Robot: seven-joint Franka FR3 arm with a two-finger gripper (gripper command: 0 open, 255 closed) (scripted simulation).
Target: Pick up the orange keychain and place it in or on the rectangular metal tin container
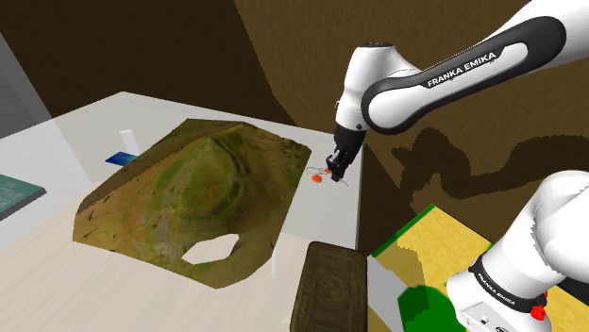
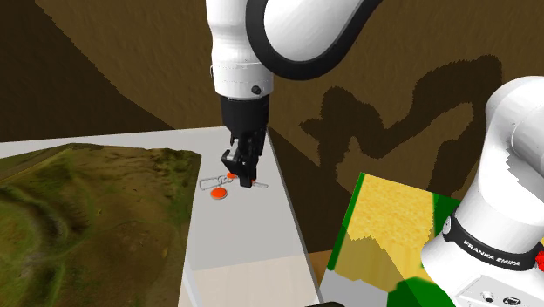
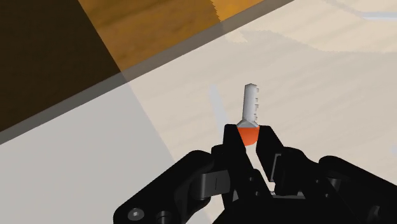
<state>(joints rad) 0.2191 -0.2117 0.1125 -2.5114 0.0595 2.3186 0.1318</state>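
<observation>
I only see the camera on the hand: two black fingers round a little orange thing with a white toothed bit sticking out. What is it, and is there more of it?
Observer: That is one key of the orange keychain. The second exterior view shows an orange disc and a wire ring of it held up above the white table by the hand.
Operator: Where is the tin it goes in?
Observer: In the shoulder view a dark rectangular tin sits at the table's near edge, below the hand in that picture.
Operator: Anything else on that table?
Observer: A big green-and-brown sheet printed like a hill lies to the shoulder view's left of both.
</observation>
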